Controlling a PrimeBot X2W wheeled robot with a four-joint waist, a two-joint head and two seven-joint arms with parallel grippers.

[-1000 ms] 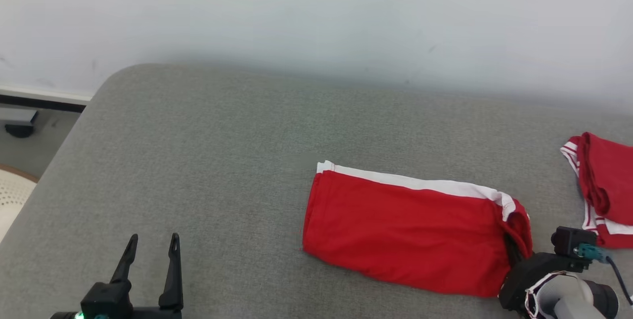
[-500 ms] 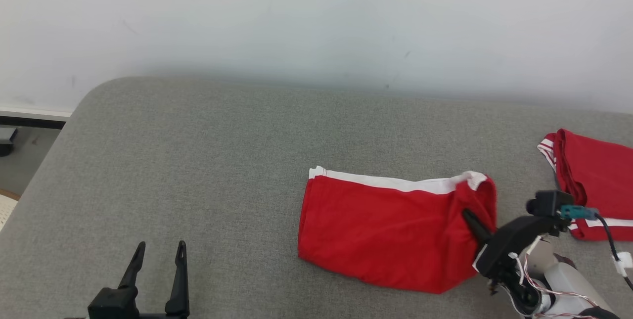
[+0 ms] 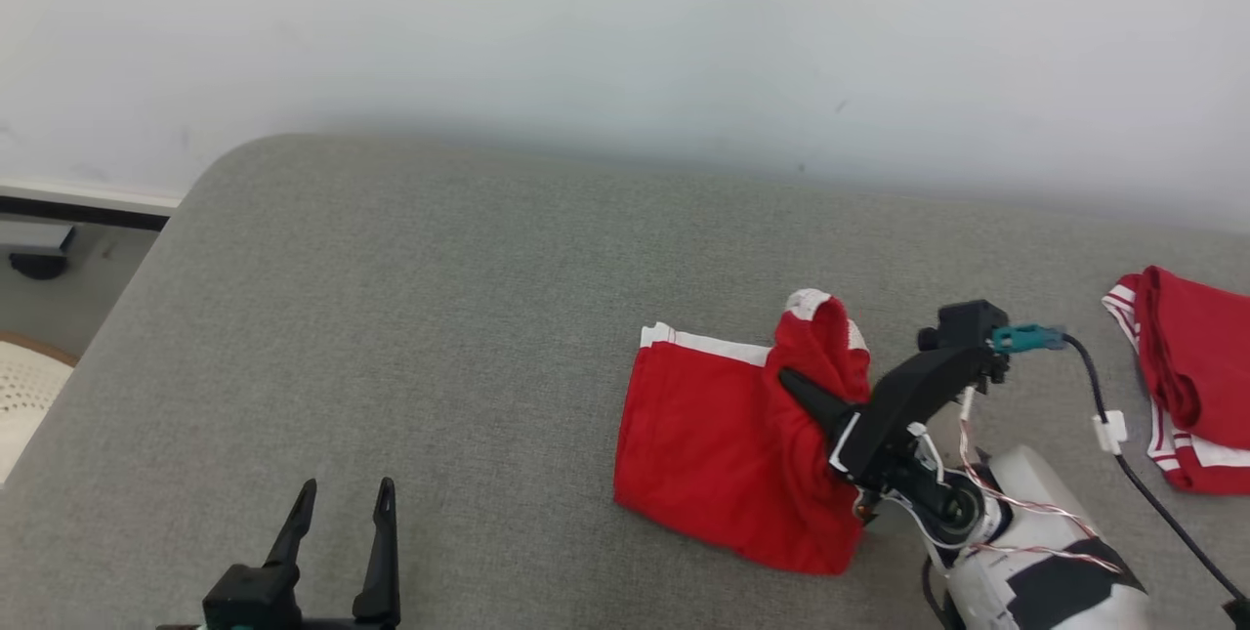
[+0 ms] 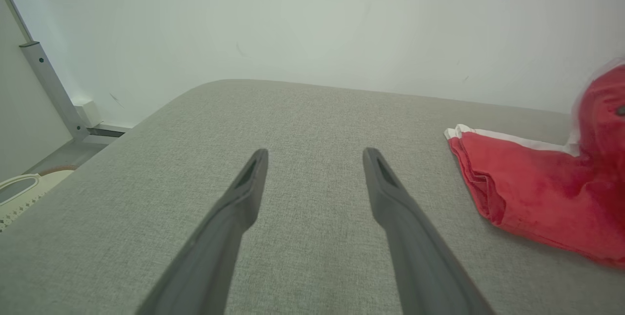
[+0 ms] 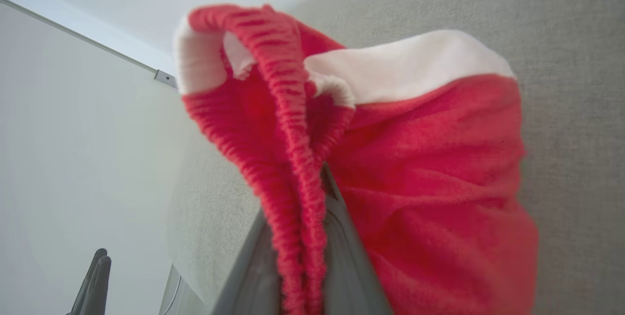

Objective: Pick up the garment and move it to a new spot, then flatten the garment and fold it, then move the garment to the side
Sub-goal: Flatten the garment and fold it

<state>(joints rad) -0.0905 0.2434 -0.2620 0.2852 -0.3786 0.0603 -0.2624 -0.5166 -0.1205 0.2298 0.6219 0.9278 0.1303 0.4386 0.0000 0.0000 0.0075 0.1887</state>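
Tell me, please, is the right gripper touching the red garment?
Touching. The right wrist view shows the right gripper pinching the ribbed waistband of the red garment between its fingers.

My head camera sits high and looks forward and down onto the grey cushion (image 3: pixel 439 317). The white wall (image 3: pixel 625 24) runs across the top from 10 to 2 o'clock. From that distance I see the left gripper (image 3: pixel 348 485) toward 8 o'clock and the red garment (image 3: pixel 703 435) at 5 o'clock. My left wrist camera rides low over the cushion, facing along its fingers (image 4: pixel 234 217) toward the wall. The garment lies at 3 o'clock there, so cloth, cushion and wall are shared with the head view. My right wrist camera is so close to the garment that it blurs. It is tilted: cushion at 2 o'clock, wall at 9, left gripper at 8.
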